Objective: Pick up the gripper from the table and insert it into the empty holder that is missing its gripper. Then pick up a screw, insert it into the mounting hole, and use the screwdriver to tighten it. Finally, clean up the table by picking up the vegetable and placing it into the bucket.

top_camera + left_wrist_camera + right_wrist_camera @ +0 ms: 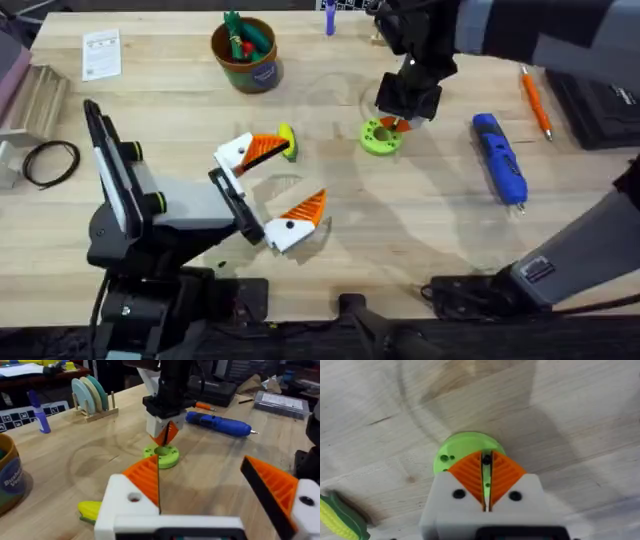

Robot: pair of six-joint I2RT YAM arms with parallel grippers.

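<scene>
The right fingers [487, 477] are pressed nearly shut over the green holed disc [381, 137], the left fingers [283, 185] spread wide beside the corn [289, 142], screwdriver [499, 157] lying on the bench [420, 230].

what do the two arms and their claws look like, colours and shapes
Both arms are black with grey link sections. Each claw has white angular mounts with dark screw holes, carrying orange ribbed wedge fingers: the left claw and the right claw. The left arm has green accents near its wrist.
</scene>
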